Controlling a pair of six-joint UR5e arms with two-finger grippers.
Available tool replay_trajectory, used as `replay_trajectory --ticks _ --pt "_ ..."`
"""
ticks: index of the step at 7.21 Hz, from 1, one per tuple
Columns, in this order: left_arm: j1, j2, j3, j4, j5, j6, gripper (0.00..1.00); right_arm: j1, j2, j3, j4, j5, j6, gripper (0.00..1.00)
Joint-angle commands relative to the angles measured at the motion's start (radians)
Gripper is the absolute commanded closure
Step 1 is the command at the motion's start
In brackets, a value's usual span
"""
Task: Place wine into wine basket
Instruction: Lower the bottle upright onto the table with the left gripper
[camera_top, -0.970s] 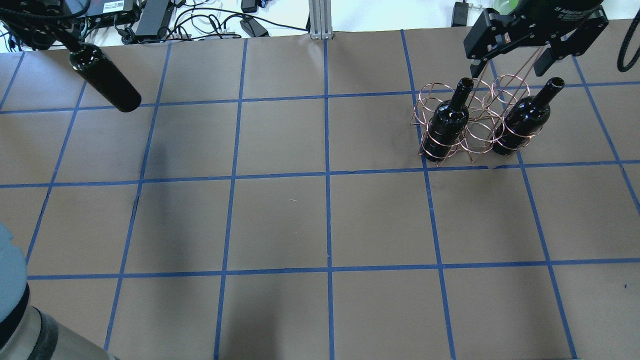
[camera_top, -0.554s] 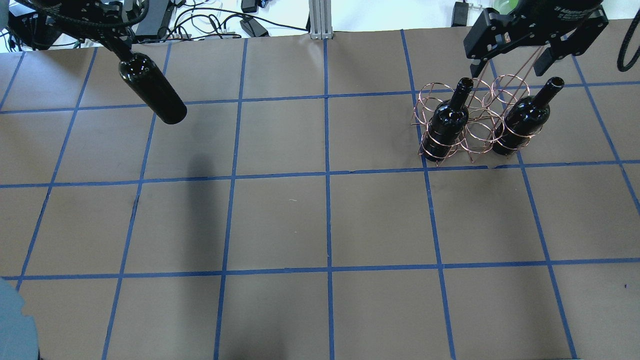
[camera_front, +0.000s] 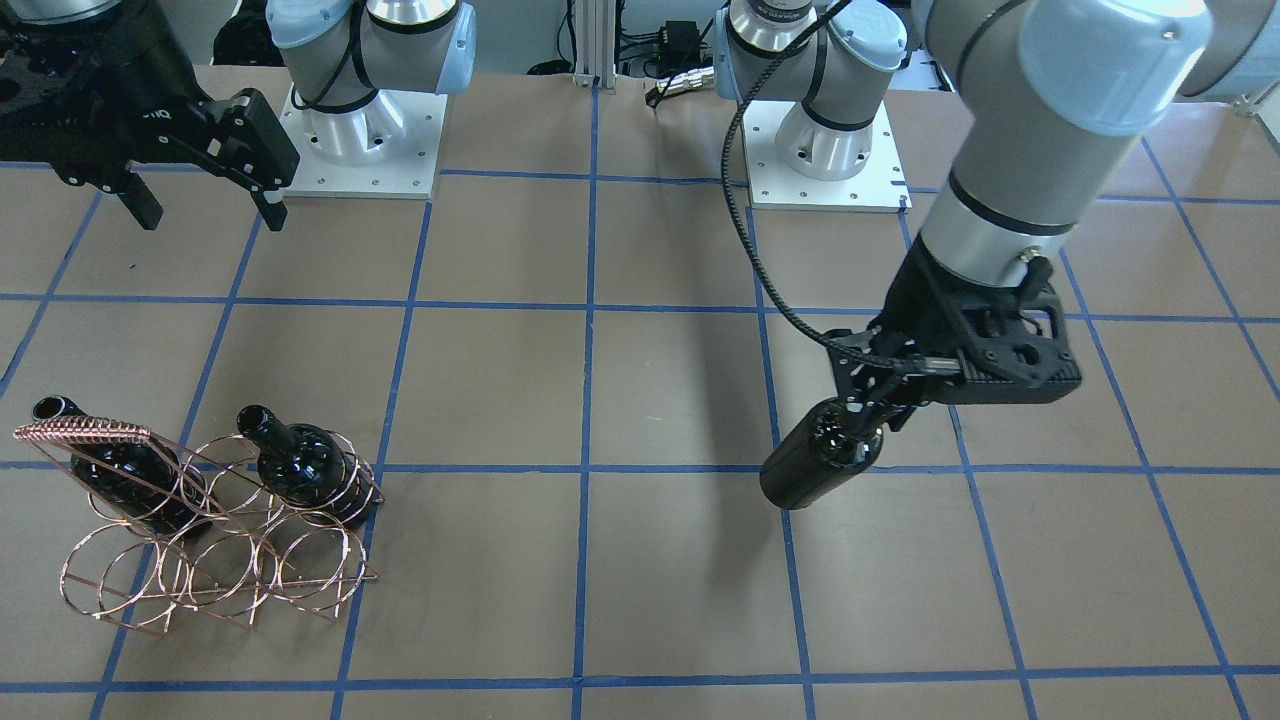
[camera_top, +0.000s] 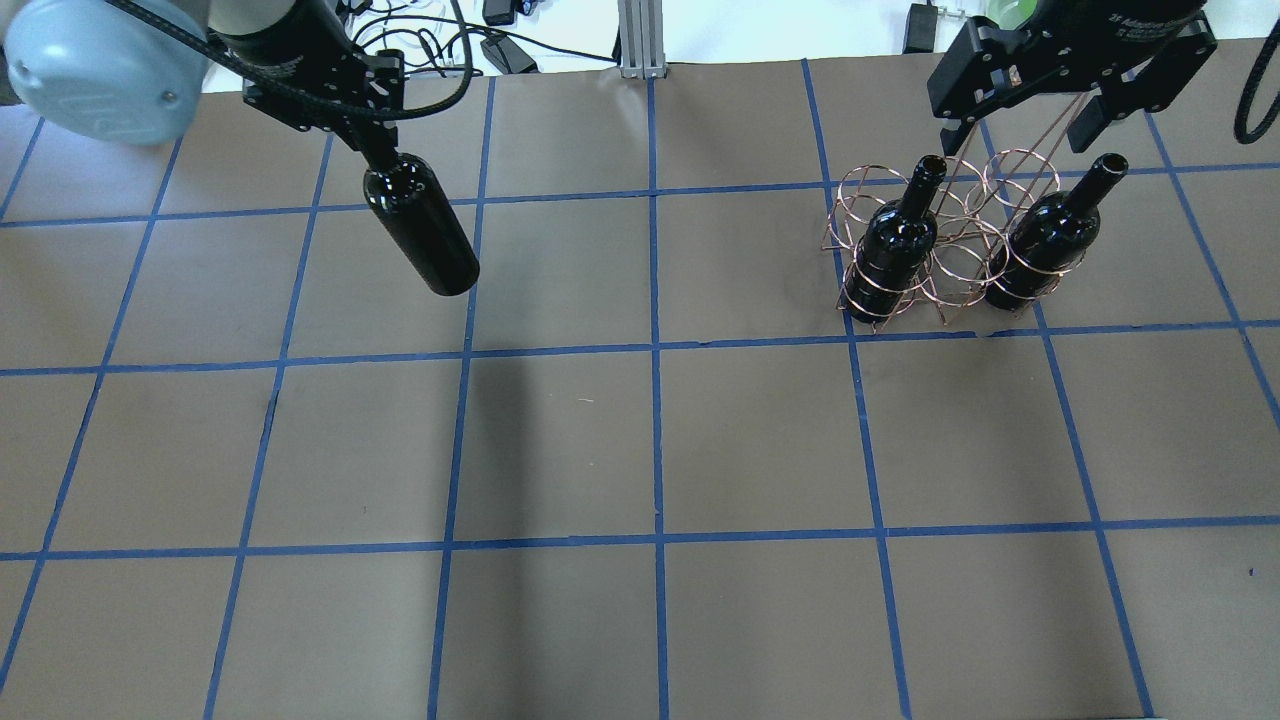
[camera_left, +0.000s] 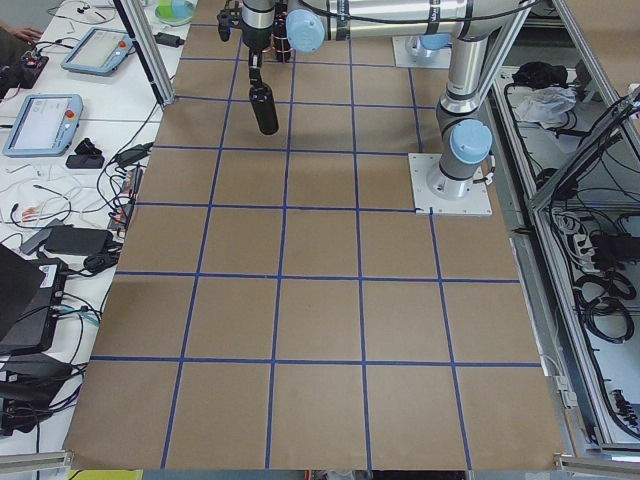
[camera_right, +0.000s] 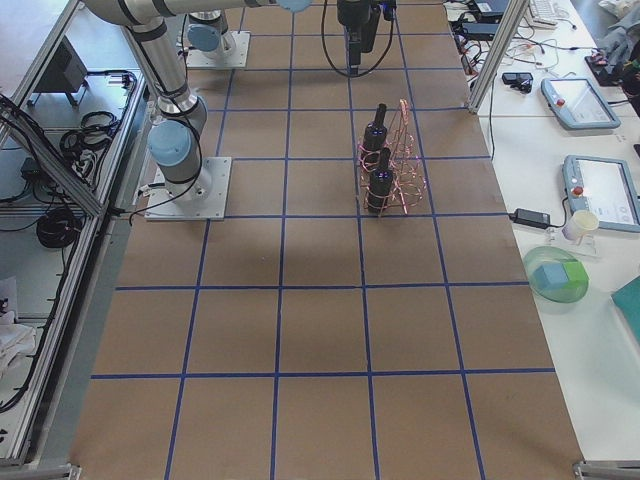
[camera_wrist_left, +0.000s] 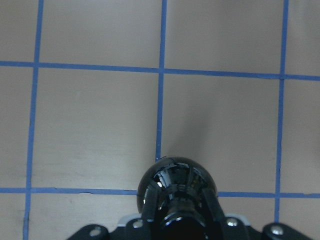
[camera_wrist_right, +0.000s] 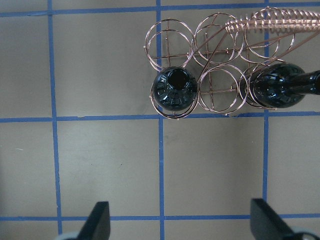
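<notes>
My left gripper (camera_top: 375, 140) is shut on the neck of a glossy black wine bottle (camera_top: 422, 238), which hangs tilted above the table's far left part. The pair also shows in the front view, gripper (camera_front: 878, 395) and bottle (camera_front: 818, 462), and in the left wrist view (camera_wrist_left: 176, 186). The copper wire wine basket (camera_top: 958, 268) stands at the far right and holds two more black bottles (camera_top: 890, 255) (camera_top: 1045, 245) upright in its near rings. My right gripper (camera_top: 1030, 105) is open and empty, high above the basket (camera_wrist_right: 220, 92).
The brown paper table cover has a grid of blue tape (camera_top: 655, 350). Cables and power bricks (camera_top: 400, 40) lie beyond the far edge. The basket's coiled handle (camera_front: 85, 432) rises over its middle. Several rings between and behind the two bottles hold nothing.
My left arm has carried the bottle to the right and a little nearer, towards the table's middle. The right gripper, the basket and its two bottles have not moved.
</notes>
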Motion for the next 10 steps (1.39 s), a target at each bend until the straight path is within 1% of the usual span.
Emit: replay_trajectory --ticks 1,2,3,5,10 --pt "-0.074 0.014 -0.061 0.042 0.003 -0.062 1.00 0.000 0.000 0.000 0.001 -0.001 0.000 0.00" --pt "-0.094 0.012 -0.094 0.050 0.002 -0.097 1.00 -0.001 0.000 0.000 0.001 -0.003 0.000 0.00" --pt "-0.129 0.011 -0.125 0.101 0.003 -0.113 1.00 0.000 0.000 0.000 0.001 -0.003 0.000 0.00" --pt "-0.144 0.015 -0.165 0.133 0.016 -0.113 1.00 0.000 0.000 0.000 0.001 -0.001 0.000 0.00" --pt "-0.146 -0.001 -0.184 0.140 0.016 -0.119 1.00 0.000 0.000 0.000 0.001 -0.001 0.002 0.00"
